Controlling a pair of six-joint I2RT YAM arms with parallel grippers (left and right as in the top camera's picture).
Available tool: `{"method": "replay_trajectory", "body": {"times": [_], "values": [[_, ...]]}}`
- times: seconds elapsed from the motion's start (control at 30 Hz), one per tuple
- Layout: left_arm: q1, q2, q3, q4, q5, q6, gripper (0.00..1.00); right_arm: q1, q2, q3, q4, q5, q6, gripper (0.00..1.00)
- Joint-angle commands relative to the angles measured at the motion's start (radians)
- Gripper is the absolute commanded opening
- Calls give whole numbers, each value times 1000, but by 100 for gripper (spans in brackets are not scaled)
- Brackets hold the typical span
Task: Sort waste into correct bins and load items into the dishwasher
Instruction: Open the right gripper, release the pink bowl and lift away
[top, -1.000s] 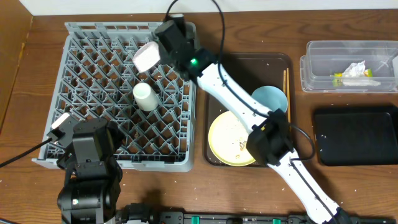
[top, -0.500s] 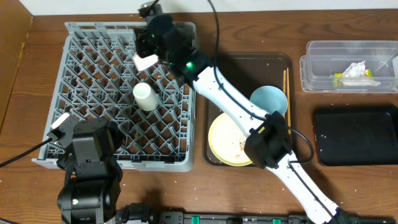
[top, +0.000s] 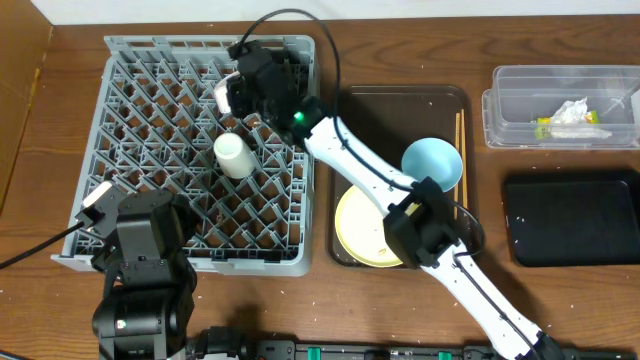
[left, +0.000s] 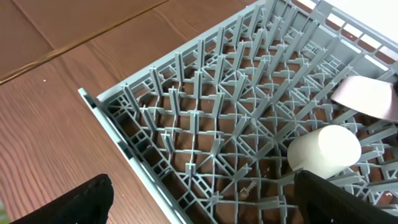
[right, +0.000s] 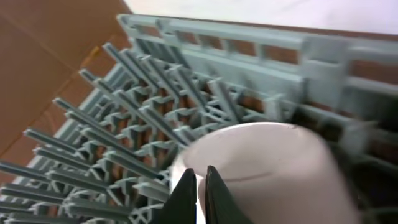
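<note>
The right gripper (right: 200, 186) pinches the thin rim of a white bowl (right: 273, 168) over the grey dish rack (right: 249, 56), its two dark fingers nearly together. The slightly blurred bowl fills the lower right of the frame. Rows of slanted pegs (right: 155, 118) spread leftward, with the brown table (right: 43, 68) beyond the rack's edge.

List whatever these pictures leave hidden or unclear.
- White bowl: overhead, mostly under the right arm at its wrist; right wrist view, blurred and cut by the bottom edge.
- Pale-yellow plate: overhead, its right side under the arm's elbow.
- Chopsticks: overhead, too thin to count.
- Left gripper: left wrist view, fingers cut by the bottom edge.
</note>
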Motion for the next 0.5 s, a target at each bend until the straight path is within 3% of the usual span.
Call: {"method": "replay_trajectory", "body": {"times": [0.0, 0.3, 0.47], "values": [[4, -3, 16, 0, -4, -10, 94, -40, 2, -6, -98, 29, -24, 5], [4, -3, 16, 0, -4, -10, 94, -55, -125, -6, -365, 25, -25, 2], [4, -3, 16, 0, -4, -10, 94, -54, -197, -6, -401, 22, -48, 2]]}}
